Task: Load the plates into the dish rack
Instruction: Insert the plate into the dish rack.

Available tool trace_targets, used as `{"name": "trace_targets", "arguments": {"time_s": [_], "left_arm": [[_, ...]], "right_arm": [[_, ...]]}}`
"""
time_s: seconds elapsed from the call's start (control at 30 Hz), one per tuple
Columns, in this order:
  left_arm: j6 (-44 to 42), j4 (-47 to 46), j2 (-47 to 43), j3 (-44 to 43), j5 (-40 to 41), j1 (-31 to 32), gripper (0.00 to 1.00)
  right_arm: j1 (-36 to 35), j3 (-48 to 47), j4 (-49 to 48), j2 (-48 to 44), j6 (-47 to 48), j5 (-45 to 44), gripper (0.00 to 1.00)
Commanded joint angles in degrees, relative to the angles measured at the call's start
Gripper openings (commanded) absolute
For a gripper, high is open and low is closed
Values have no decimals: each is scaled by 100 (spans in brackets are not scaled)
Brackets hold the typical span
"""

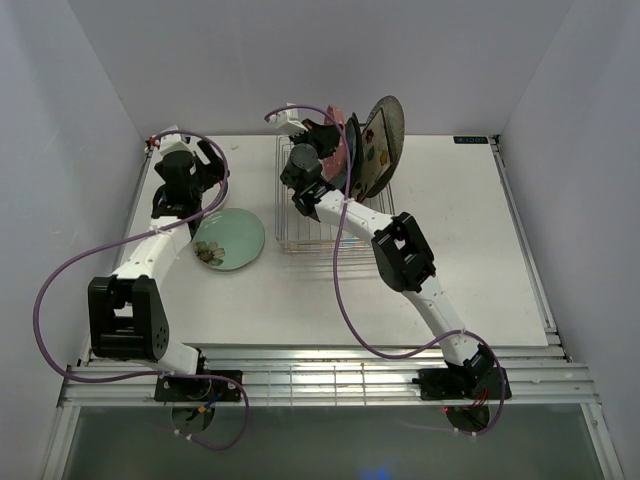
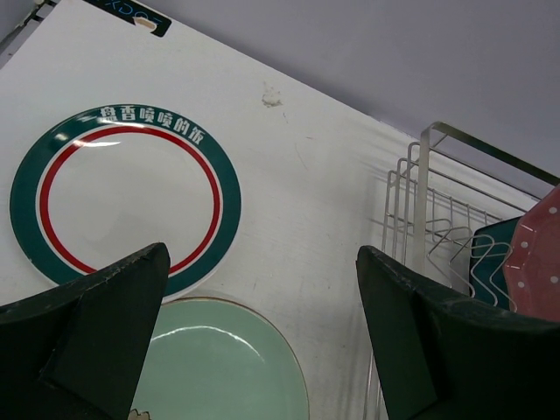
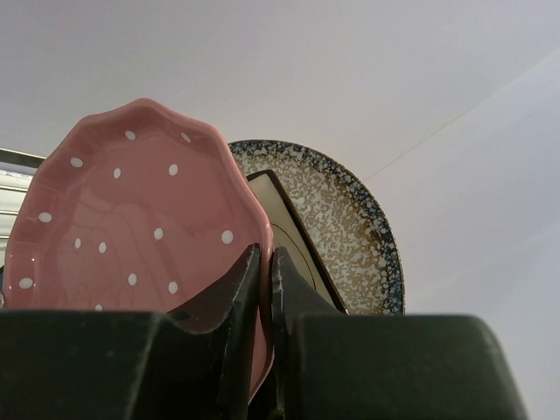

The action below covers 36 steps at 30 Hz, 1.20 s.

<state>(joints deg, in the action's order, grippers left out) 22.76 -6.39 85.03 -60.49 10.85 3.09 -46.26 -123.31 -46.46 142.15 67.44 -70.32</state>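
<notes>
While the right gripper [image 3: 265, 262] pinches the pink dotted scalloped plate [image 3: 131, 219] standing in the silver wire dish rack [image 1: 300, 240], the left gripper [image 2: 262, 262] gapes empty; the mint floral round plate [image 1: 230, 238] and the white teal-rimmed round plate [image 2: 122, 201] lie unloaded on the white table [image 1: 450, 250].

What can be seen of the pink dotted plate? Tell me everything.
The pink plate looks like glossy ceramic, with a scalloped rim and scattered white dots. It stands on edge in the wire dish rack. In the right wrist view a square plate and a speckled round plate show behind it. The right pincer is shut on its rim.
</notes>
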Motion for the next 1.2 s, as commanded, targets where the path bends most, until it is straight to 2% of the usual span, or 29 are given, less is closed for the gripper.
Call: {"name": "trace_targets", "arguments": {"time_s": [0.0, 0.67, 1.17], "left_arm": [[105, 33, -92, -183, -224, -10, 98], [105, 24, -127, -183, -312, -46, 98], [123, 7, -171, -165, -373, -90, 98]], "right_arm": [[-102, 26, -197, 59, -258, 54, 13], [-331, -167, -627, 296, 436, -60, 14], [-296, -132, -549, 331, 270, -34, 14]]}}
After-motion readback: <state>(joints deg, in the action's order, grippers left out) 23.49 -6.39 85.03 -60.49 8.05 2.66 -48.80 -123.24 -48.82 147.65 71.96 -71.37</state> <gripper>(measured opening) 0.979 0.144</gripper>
